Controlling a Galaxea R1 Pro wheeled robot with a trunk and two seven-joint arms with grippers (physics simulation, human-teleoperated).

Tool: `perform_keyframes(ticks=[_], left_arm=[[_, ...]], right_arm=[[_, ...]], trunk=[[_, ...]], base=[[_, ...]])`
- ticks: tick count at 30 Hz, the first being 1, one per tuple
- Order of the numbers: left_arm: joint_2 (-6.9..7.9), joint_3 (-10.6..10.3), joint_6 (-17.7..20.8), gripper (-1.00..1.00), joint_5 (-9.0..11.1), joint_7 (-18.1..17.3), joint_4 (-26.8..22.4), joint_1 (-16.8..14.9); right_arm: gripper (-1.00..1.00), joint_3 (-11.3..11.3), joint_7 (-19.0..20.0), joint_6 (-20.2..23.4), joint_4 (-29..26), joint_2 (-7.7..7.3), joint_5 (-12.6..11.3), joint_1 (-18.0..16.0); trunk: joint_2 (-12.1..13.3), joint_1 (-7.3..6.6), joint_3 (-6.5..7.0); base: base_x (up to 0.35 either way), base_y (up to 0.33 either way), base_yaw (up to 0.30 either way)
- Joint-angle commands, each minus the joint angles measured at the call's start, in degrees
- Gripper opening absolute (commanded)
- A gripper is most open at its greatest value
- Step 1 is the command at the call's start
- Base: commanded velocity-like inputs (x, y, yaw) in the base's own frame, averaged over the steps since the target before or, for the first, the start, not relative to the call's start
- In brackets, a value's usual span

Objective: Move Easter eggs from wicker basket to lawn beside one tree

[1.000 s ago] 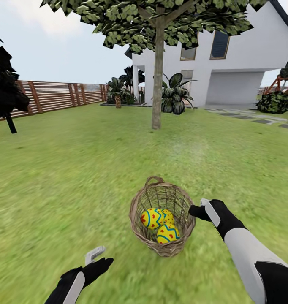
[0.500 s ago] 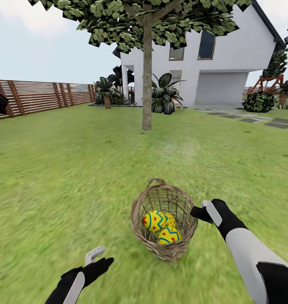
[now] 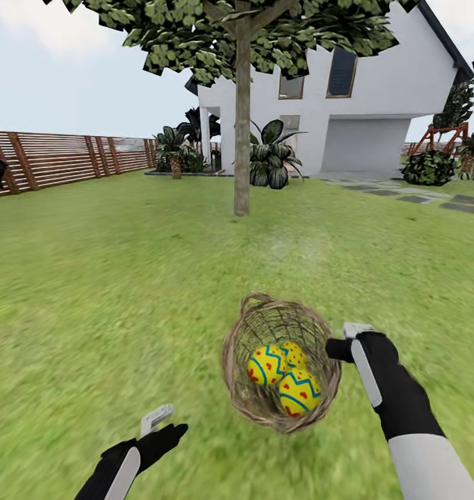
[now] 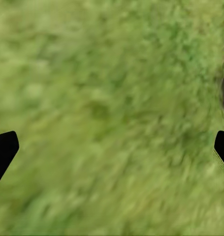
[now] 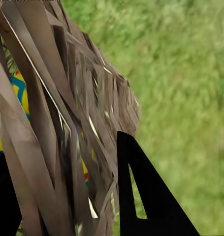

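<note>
Green lawn (image 3: 91,292) is spreading toward a tree (image 3: 242,139). Closing on the wall of the wicker basket (image 3: 245,389), the right pincer (image 3: 348,340) is tilting it, the light, springy weave seeming likely to flex. The three Easter eggs (image 3: 285,378) inside are looking smooth and roll-prone, best taken across the middle; the left pincer (image 3: 157,419) is hanging spread wide over grass.

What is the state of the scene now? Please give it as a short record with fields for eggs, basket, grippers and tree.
eggs: three Easter eggs, all inside the basket
basket: wicker basket, tilted, held above the lawn
right gripper: right gripper at the basket's rim, wicker wall between its fingers
left gripper: left gripper open over grass, holding nothing
tree: pale trunk farther ahead, no eggs beside it
</note>
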Motion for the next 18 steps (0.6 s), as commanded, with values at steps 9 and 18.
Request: perform_keyframes(ticks=[9, 18], left_arm=[[-0.1, 0.2, 0.4, 1.0, 0.4, 0.0, -0.1, 0.0], [0.24, 0.2, 0.4, 1.0, 0.4, 0.1, -0.1, 0.0]], right_arm=[[-1.0, 0.0, -0.4, 1.3, -13.3, 5.6, 7.1, 8.9], [-1.0, -0.4, -0.1, 1.3, -12.9, 5.69, 6.3, 9.0]], trunk=[[0.0, 0.03, -0.05], [0.0, 0.03, -0.05]], base=[[0.332, 0.0, 0.0], [0.332, 0.0, 0.0]])
